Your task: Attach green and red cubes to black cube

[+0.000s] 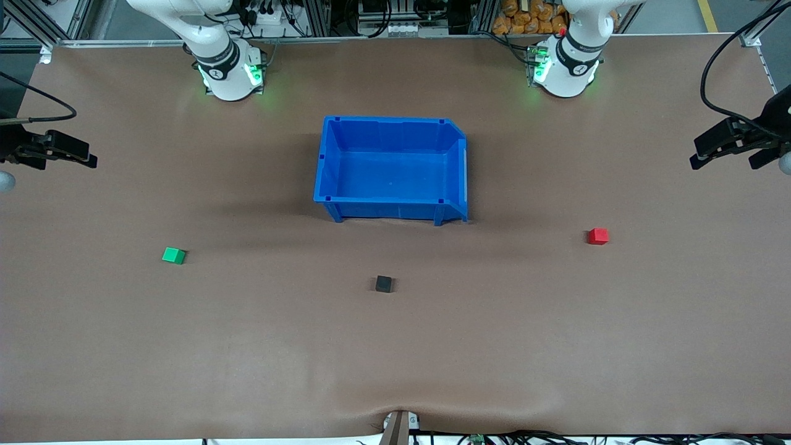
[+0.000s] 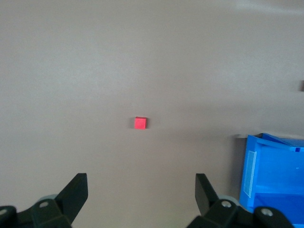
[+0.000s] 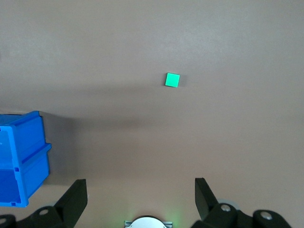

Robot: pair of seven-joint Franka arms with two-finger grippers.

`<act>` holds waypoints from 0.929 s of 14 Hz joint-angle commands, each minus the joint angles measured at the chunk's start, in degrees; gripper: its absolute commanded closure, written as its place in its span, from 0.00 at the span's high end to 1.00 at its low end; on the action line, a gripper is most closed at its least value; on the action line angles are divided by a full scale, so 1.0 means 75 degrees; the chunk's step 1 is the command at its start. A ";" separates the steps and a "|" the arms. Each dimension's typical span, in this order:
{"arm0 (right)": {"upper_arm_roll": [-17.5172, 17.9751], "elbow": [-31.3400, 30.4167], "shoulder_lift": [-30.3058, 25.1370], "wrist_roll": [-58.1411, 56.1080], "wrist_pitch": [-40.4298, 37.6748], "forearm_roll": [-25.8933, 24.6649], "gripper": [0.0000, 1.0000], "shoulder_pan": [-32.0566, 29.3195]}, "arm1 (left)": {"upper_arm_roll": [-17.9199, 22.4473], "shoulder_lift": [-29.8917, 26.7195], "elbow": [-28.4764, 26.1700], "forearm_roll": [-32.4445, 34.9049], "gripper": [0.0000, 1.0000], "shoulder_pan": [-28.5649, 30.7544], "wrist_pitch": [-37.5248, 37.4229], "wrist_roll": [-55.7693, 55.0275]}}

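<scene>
The black cube (image 1: 384, 283) sits on the brown table, nearer the front camera than the blue bin. The green cube (image 1: 173, 255) lies toward the right arm's end and also shows in the right wrist view (image 3: 172, 80). The red cube (image 1: 597, 236) lies toward the left arm's end and also shows in the left wrist view (image 2: 140, 123). My right gripper (image 1: 91, 156) hangs open and empty, high over its end of the table (image 3: 140, 192). My left gripper (image 1: 694, 154) hangs open and empty over its own end (image 2: 141, 190). All three cubes lie apart.
An empty blue bin (image 1: 395, 210) stands mid-table between the arm bases and the black cube; its wall shows in the left wrist view (image 2: 250, 166) and the right wrist view (image 3: 21, 161). The arm bases stand at the table's edge farthest from the front camera.
</scene>
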 commanded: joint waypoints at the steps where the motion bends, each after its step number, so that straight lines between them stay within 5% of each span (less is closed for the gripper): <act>1: 0.0002 0.0080 0.0011 0.0077 -0.0024 -0.0025 1.00 0.0030 | -0.0034 0.0023 0.0065 -0.0190 1.00 0.0058 -0.0115 -0.0014; 8: 0.0002 0.0080 0.0011 0.0077 -0.0012 -0.0025 1.00 0.0041 | -0.0022 0.0035 0.0135 -0.0064 1.00 0.0011 -0.0104 -0.0026; 13: 0.0002 0.0080 0.0011 0.0077 -0.0012 -0.0025 1.00 0.0041 | 0.0084 0.0831 0.0147 -0.0157 1.00 0.0349 -0.0104 0.0092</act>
